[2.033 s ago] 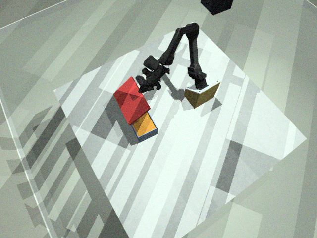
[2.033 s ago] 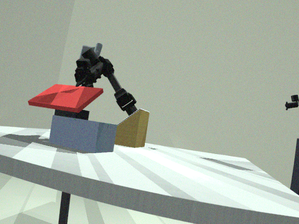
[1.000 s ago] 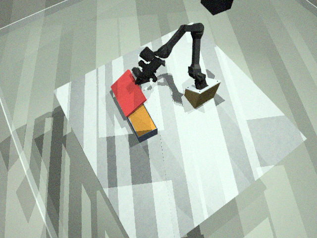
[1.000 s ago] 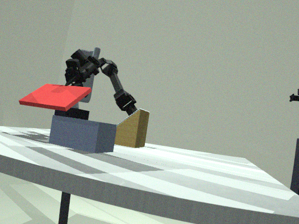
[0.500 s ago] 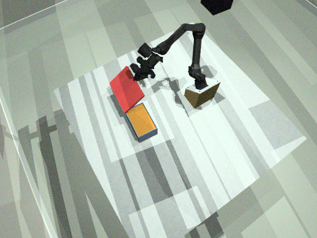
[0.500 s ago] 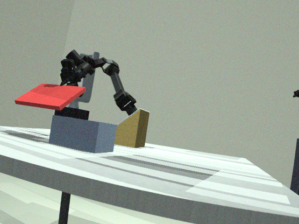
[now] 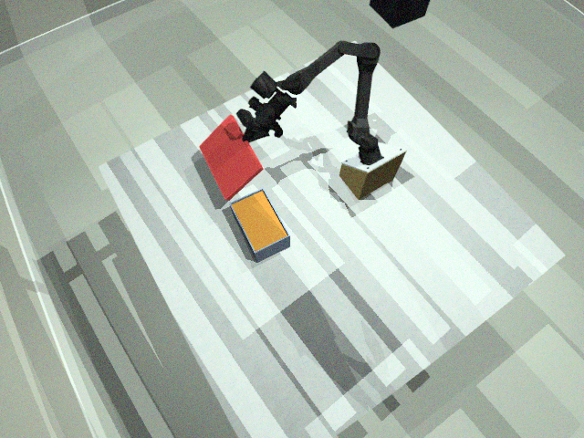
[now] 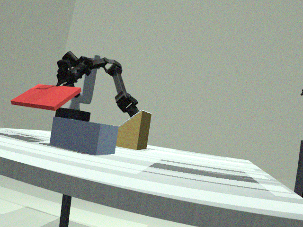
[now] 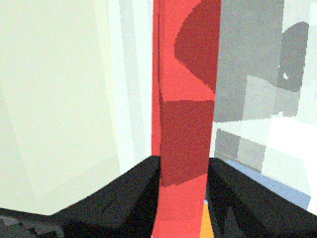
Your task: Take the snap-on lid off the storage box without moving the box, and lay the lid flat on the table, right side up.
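The storage box (image 7: pixel 260 223) (image 8: pixel 83 135) is blue-grey outside and orange inside. The red lid (image 7: pixel 229 156) (image 8: pixel 46 96) (image 9: pixel 185 93) is off the box and hangs in the air beside and above it, roughly level and slightly tilted. My gripper (image 7: pixel 241 133) (image 8: pixel 64 83) (image 9: pixel 183 167) is shut on the lid's edge nearest the arm. In the wrist view the lid runs edge-on between the two black fingers.
The arm's base stands on a tan wedge-shaped block (image 7: pixel 372 173) (image 8: pixel 134 132) to the right of the box. A dark cube (image 7: pixel 399 10) hangs at the top of the top view. The striped table top (image 7: pixel 424 245) (image 8: pixel 195 176) reaches well past the box on all sides.
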Controlling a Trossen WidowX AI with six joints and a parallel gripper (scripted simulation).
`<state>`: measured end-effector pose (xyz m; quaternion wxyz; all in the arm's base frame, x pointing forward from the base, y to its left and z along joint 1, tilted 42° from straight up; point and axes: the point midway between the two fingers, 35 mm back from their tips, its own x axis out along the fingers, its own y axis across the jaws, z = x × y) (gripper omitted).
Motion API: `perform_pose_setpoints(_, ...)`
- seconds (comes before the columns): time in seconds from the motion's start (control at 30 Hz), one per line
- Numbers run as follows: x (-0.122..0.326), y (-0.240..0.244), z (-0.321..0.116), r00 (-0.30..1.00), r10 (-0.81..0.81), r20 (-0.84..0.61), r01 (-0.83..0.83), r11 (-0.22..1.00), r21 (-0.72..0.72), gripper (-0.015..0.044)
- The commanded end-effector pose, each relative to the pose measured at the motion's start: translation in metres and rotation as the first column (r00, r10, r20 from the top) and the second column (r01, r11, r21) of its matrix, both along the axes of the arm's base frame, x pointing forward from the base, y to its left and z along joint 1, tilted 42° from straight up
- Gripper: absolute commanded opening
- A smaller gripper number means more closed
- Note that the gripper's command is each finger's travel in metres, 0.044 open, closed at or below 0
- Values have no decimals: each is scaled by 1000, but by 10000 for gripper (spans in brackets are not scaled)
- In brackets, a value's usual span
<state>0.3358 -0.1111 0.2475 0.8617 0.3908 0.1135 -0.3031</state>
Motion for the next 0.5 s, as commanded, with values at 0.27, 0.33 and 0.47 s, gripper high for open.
perform_pose_setpoints(0.27, -3, -14, 22, 1000, 13, 17, -13, 1000, -5, 0)
perform_pose_setpoints(0.33, -3, -17, 25, 1000, 13, 17, -13, 1000, -6, 0)
perform_pose_setpoints(0.47, -4, -23, 30, 1000, 13, 17, -13, 1000, -6, 0)
